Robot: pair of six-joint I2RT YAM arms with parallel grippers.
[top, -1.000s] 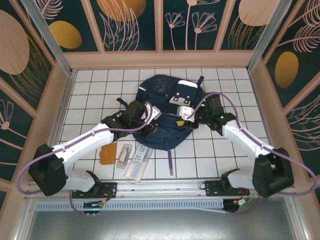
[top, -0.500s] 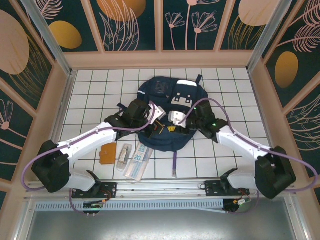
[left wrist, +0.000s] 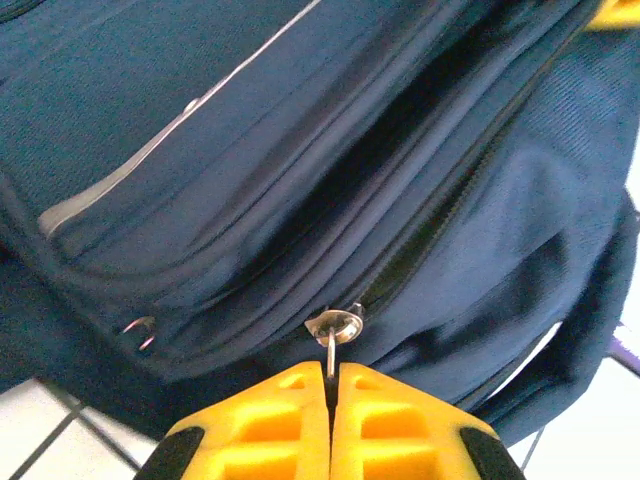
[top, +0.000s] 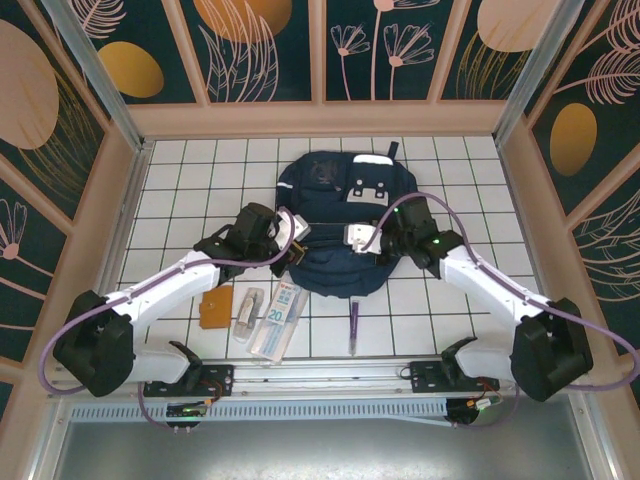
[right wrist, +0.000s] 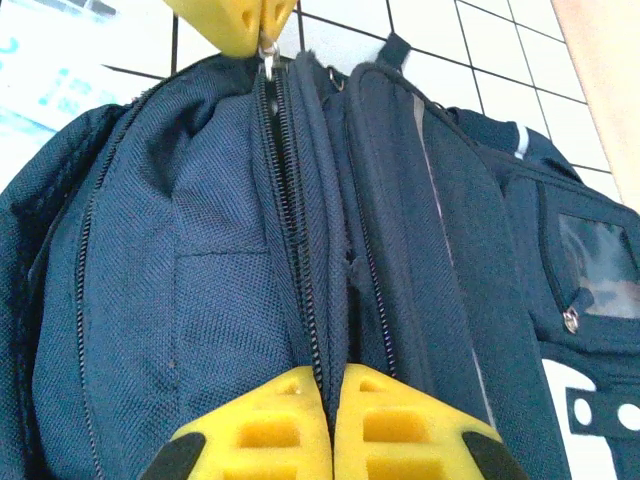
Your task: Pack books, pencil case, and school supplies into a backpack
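1. Four loose items lie on the white tiled table on the near side of the backpack. They are an orange-brown book, a small clear packet, a long clear pack with a blue label, and a purple pen. None is packed yet.
2. At the backpack's near left edge, the left gripper has its jaws clamped on the metal zipper pull, seemingly drawing the zip open.
3. At the backpack's near right edge, the right gripper has its jaws closed on the zipper seam, probably bracing the fabric against that pull.
4. Beyond both grippers, the rest of the backpack lies flat with its white patches up. The zip between the two grippers looks open.
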